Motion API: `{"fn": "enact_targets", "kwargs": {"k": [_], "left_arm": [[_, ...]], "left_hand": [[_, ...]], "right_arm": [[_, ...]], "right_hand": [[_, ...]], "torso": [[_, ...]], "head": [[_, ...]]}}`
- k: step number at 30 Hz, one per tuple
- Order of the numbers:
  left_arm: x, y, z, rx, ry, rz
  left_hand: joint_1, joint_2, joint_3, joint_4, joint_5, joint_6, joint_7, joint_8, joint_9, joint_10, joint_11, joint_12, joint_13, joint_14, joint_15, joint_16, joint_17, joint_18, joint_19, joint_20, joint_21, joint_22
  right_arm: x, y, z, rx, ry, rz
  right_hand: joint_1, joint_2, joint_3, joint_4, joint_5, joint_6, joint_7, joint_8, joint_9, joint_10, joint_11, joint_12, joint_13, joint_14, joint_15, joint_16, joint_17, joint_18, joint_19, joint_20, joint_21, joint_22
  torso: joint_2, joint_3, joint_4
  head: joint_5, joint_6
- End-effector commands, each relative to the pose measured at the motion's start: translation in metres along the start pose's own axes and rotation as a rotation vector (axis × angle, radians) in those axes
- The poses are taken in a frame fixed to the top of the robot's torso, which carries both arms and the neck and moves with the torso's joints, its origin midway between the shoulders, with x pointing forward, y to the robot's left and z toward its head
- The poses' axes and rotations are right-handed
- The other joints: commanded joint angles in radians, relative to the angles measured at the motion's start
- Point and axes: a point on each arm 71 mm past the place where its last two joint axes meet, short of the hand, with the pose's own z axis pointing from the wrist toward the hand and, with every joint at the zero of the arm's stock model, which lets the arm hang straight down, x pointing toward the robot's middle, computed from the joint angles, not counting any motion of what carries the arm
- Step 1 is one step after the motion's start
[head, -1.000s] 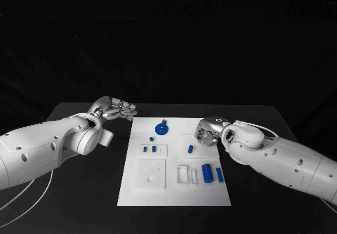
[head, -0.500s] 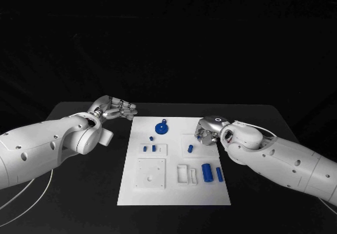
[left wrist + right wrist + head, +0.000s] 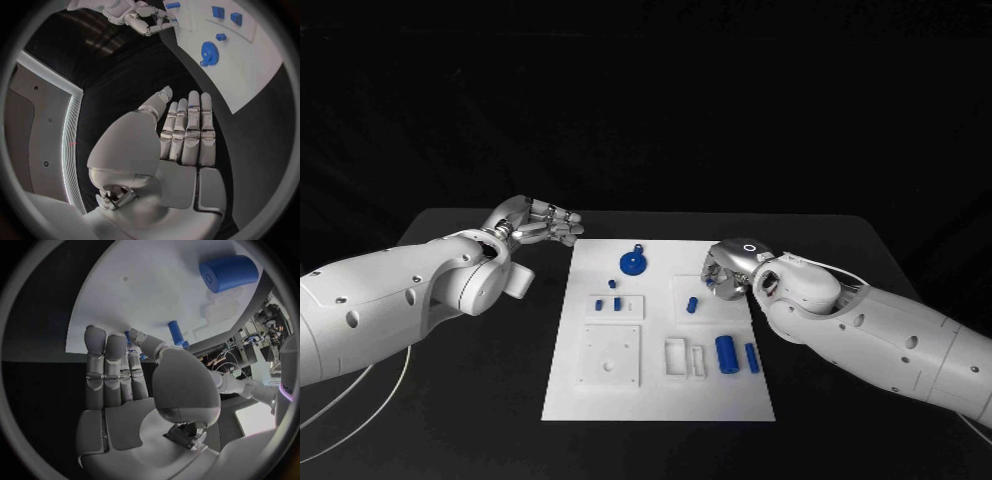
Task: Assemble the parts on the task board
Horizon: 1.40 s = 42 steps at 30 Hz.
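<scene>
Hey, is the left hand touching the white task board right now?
Apart. The head view shows the left hand over black table beyond the task board's corner; the left wrist view shows dark table between its fingertips and the board.

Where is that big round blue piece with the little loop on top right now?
In the head view the round blue piece lies near the far edge of the white task board, left of centre, apart from both hands.

the task board (image 3: 661, 400) looks like smooth matt white plastic, and the blue parts on it, such as the round gear-like piece (image 3: 632, 264) and the thick cylinder (image 3: 726, 352), look like plain matt plastic. both arms wear glossy white shells. the left hand (image 3: 538, 222) and right hand (image 3: 723, 272) show satin silver metal. the tabletop (image 3: 834, 240) is dull black.
</scene>
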Motion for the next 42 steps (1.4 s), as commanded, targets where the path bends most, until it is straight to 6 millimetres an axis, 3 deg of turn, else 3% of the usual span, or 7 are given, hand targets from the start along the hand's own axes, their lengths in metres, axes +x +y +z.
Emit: {"fn": "enact_targets", "kwargs": {"k": [1, 12, 19, 32, 42], "left_arm": [[0.000, -0.002, 0.001, 0.012, 0.009, -0.014], [-0.003, 0.000, 0.002, 0.007, -0.001, -0.022], [-0.004, 0.000, 0.002, 0.006, -0.007, -0.027], [0.006, -0.006, 0.001, 0.027, -0.016, -0.071], [0.016, -0.011, 0.000, 0.040, -0.009, -0.098]], "left_hand": [[0.006, 0.007, -0.004, -0.004, -0.003, 0.005, -0.002, -0.002, 0.000, -0.009, 0.001, 0.004, 0.000, -0.008, 0.002, -0.003, -0.001, -0.004, 0.007, 0.000, 0.005, 0.002], [0.006, 0.009, -0.005, -0.007, -0.003, 0.005, -0.002, -0.002, 0.000, -0.011, 0.001, 0.003, 0.000, -0.011, 0.003, -0.003, -0.002, -0.003, 0.005, 0.001, 0.005, 0.005], [0.006, 0.009, -0.006, -0.007, -0.003, 0.004, -0.001, -0.002, 0.000, -0.011, 0.002, 0.004, 0.000, -0.013, 0.004, -0.003, -0.002, -0.003, 0.005, 0.001, 0.005, 0.005], [0.005, 0.011, -0.007, -0.009, -0.003, 0.007, -0.002, -0.002, 0.000, -0.007, 0.000, 0.004, 0.000, -0.013, 0.004, -0.003, -0.002, -0.002, 0.004, 0.002, 0.005, 0.006], [0.004, 0.013, -0.007, -0.010, -0.002, 0.009, -0.003, -0.002, 0.000, -0.005, 0.000, 0.004, 0.000, -0.014, 0.004, -0.003, -0.002, -0.002, 0.004, 0.002, 0.004, 0.007]], "right_arm": [[-0.007, 0.002, -0.001, -0.009, -0.065, 0.006], [-0.019, 0.002, -0.005, -0.041, -0.052, 0.105], [-0.030, 0.011, -0.007, -0.080, -0.068, 0.171], [-0.045, 0.070, -0.015, -0.249, -0.145, 0.289], [-0.025, 0.115, -0.021, -0.348, -0.105, 0.197]], "right_hand": [[0.001, -0.011, 0.007, 0.004, -0.001, 0.008, -0.001, 0.003, 0.002, 0.021, -0.011, 0.002, 0.001, 0.001, -0.009, 0.005, -0.003, 0.013, 0.003, -0.007, -0.012, 0.014], [0.003, -0.009, -0.001, 0.011, 0.007, 0.006, 0.000, 0.004, 0.001, 0.017, -0.011, 0.002, 0.001, 0.000, -0.009, 0.001, -0.012, 0.011, 0.011, -0.006, -0.056, 0.049], [0.003, -0.007, -0.005, 0.011, 0.013, 0.005, 0.000, 0.003, 0.001, 0.017, -0.011, 0.002, 0.001, 0.000, -0.010, 0.001, -0.012, 0.011, 0.018, -0.008, -0.075, 0.071], [0.003, -0.001, -0.017, 0.005, 0.031, 0.003, 0.000, 0.004, 0.001, 0.014, -0.010, 0.002, 0.001, -0.001, -0.013, 0.000, -0.013, 0.013, 0.027, -0.010, -0.099, 0.091], [0.003, 0.003, -0.019, 0.000, 0.023, 0.002, 0.001, 0.003, 0.001, 0.014, -0.010, 0.002, 0.001, 0.000, -0.012, 0.000, -0.012, 0.012, 0.030, -0.010, -0.108, 0.101]], "torso": [[-0.001, 0.0003, -0.0003], [-0.001, -0.0002, -0.0001], [0.000, 0.0007, 0.0003], [0.000, -0.0021, 0.0006], [0.000, -0.0015, 0.0012]], "head": [[0.003, 0.002], [0.014, 0.005], [0.049, 0.009], [0.111, 0.002], [0.132, -0.011]]}}
